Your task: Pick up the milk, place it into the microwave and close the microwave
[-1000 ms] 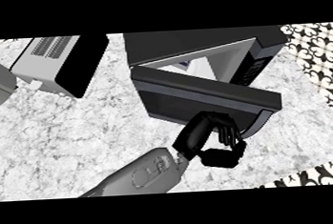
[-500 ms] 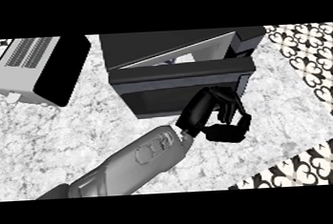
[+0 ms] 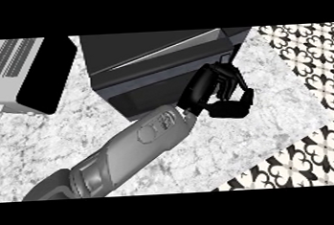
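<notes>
The black microwave (image 3: 153, 53) stands at the top middle of the marble counter (image 3: 58, 139). Its dark door (image 3: 151, 89) lies almost flat against the body, with only a thin light strip showing along its upper edge. My left hand (image 3: 214, 90) rests against the door's right end, fingers (image 3: 224, 75) relaxed on the door and thumb (image 3: 233, 110) spread below, holding nothing. The grey left forearm (image 3: 140, 142) comes in from the lower left. No milk is visible, and the inside of the microwave is hidden. My right hand does not show.
A white appliance with a black front (image 3: 33, 73) sits at the upper left, next to the microwave. The counter's edge runs diagonally at the right, with patterned floor (image 3: 308, 64) beyond it.
The microwave door has swung from partly open to nearly shut, with my left hand following it. The interior that showed earlier is now hidden. The view has shifted too.
</notes>
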You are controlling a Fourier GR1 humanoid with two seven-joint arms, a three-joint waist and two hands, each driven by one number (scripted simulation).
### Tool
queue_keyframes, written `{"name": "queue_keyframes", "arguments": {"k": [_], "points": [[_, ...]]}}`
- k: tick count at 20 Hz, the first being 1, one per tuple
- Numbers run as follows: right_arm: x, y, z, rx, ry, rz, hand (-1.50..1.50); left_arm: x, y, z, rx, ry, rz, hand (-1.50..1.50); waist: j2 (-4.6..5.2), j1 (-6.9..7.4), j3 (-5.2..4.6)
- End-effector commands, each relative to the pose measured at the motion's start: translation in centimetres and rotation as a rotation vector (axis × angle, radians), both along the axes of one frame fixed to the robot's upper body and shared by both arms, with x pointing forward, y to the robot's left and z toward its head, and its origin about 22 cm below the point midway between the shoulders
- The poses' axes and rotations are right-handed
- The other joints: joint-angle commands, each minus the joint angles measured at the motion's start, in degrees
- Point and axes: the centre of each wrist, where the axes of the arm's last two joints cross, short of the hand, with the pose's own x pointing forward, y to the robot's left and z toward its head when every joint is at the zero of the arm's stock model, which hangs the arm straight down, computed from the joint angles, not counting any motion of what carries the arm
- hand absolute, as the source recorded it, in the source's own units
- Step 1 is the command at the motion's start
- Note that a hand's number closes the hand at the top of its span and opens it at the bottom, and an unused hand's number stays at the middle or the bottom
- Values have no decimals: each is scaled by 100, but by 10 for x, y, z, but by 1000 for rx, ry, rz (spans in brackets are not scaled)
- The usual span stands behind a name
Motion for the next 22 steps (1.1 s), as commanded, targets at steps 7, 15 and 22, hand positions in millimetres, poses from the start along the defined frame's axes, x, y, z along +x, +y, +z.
{"name": "queue_keyframes", "arguments": {"k": [7,15,22], "points": [[7,-7,22,-31,-19,35,-150,21,-4,22,-13,-20,72,150,98,-346,11],[11,-14,37,-55,-31,18,-150,25,-2,24,-45,-14,107,150,145,-439,19],[15,-25,52,-95,-43,13,-150,23,-4,25,-62,-29,129,150,141,-539,31]]}}
